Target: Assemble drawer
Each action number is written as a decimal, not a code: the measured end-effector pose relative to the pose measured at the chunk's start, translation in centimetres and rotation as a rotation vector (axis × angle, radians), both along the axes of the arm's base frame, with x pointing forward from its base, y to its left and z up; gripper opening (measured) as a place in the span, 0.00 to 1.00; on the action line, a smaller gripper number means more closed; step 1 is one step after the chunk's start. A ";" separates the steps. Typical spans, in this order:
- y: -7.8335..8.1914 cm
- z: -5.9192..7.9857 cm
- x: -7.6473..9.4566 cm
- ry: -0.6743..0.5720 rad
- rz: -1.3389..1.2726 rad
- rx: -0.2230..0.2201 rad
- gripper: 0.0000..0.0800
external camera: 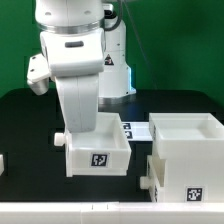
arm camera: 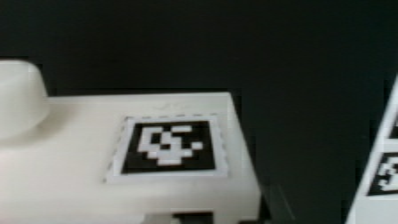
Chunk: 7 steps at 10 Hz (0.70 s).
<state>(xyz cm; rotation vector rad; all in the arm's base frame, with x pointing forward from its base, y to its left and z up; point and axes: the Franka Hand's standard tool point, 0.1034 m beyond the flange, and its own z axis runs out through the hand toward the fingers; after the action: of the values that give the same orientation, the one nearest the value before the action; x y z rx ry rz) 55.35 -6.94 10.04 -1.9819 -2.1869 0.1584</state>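
Pincer jaws cannot be made out in either view: in the exterior view the arm's point(external camera: 75, 70) bulky white wrist hides them, and the wrist view shows no fingertips, so how far the pincer is open cannot be told. The arm stands nearly upright, reaching straight down, with its lower end at the rear of a tray point(external camera: 100, 155) held up above the black counter point(external camera: 30, 125).

That tray is a shallow white box, open at the top, with one black-and-white square tag point(external camera: 99, 158) on the wall facing the camera and a small round knob point(external camera: 62, 135) on its side toward the exterior view's left. In the wrist view a tagged white face point(arm camera: 151, 140) fills the frame close up, blurred, with a rounded white lump point(arm camera: 18, 95) at its side; which part of the kit this is cannot be settled.

On the exterior view's right stands a stack of two white parts, an open-topped box on a lower box with a small knob at its left end, just beside the tray but apart from it, bearing a tag point(external camera: 195, 192) low on its front wall. Between and behind the two lies the marker board point(external camera: 133, 128), flat on the counter, with two tags showing. A sliver of another white part point(external camera: 2, 163) shows at the exterior view's left edge.

No readable writing appears anywhere; the tags carry only blocky patterns.
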 end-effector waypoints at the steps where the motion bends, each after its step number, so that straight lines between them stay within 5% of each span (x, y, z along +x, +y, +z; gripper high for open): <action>1: -0.1 -0.1 -0.2 -0.031 -0.003 -0.002 0.05; 4: -0.1 -0.5 0.6 -0.210 -0.024 -0.003 0.05; 7: 2.8 -1.1 0.7 -0.087 -0.075 0.022 0.05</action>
<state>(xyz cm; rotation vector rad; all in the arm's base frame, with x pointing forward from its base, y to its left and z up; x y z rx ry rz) 56.07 -4.09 8.99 -2.0926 -2.1518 0.0383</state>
